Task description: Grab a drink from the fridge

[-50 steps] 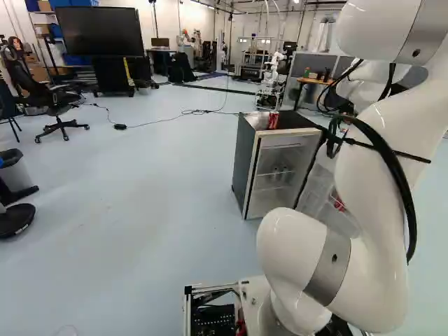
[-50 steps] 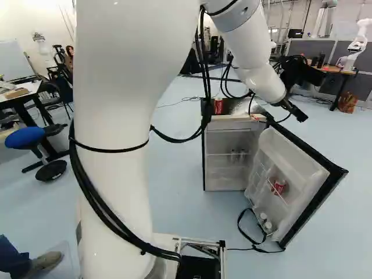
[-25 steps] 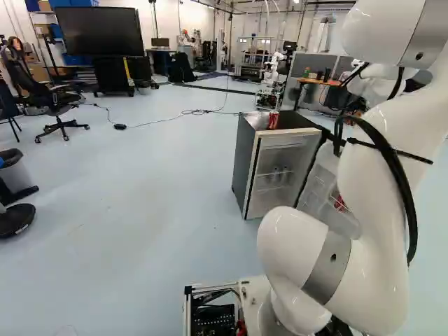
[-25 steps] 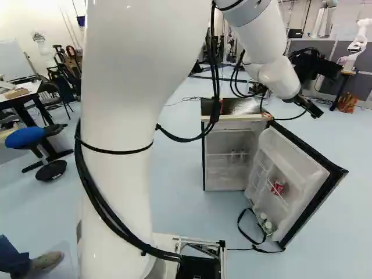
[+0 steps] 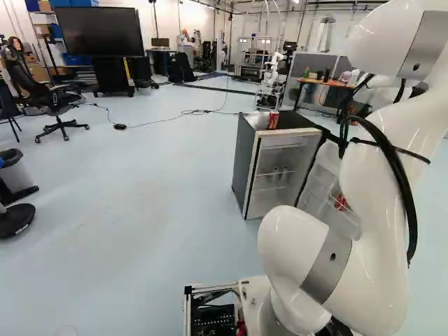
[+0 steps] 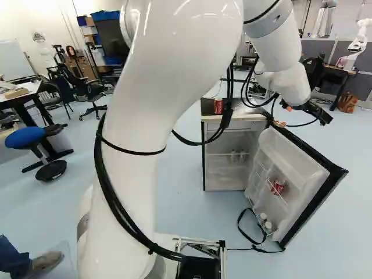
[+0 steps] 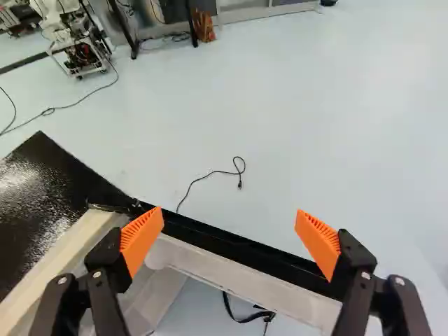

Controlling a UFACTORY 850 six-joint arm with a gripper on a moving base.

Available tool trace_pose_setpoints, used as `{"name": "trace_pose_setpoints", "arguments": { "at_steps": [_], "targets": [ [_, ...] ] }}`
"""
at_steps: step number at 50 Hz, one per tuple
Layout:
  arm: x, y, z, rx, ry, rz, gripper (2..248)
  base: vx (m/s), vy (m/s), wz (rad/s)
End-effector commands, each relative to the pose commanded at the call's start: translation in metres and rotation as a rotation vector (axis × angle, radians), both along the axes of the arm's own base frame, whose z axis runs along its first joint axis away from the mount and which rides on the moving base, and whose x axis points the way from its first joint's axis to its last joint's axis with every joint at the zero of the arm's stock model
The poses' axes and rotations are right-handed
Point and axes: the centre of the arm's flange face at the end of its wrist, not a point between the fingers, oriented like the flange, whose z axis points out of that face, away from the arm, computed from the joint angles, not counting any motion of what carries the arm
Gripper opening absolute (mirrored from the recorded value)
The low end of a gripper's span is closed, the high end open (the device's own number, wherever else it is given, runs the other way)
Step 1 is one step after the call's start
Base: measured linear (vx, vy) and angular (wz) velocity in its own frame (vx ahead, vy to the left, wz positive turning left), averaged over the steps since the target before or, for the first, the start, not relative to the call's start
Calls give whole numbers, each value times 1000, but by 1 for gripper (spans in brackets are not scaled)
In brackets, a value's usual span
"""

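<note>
Can (image 6: 278,186), red and white, sits on a shelf of the open fridge door (image 6: 301,166) — probably firm, weighty if full, slick if chilled, so we'd pinch its middle — while our end effector (image 7: 229,234) is spread, empty, above the door.

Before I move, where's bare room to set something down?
Pale blue floor between the black wheeled office chair and dark boxy fridge, this side of the thin black cable. Crowded: white door shelves, holding a red can and small bottles; floor by the door's foot, under a black strap.
</note>
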Motion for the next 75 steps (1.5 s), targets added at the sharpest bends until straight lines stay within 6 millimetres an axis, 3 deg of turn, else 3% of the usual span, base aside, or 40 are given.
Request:
{"name": "trace_pose_setpoints", "arguments": {
  "at_steps": [62, 75],
  "targets": [
    [9, -121, -97, 21, 41, -69, 247, 0, 0, 0],
    [9, -132, -120, 65, 71, -74, 247, 0, 0, 0]
  ]
}}
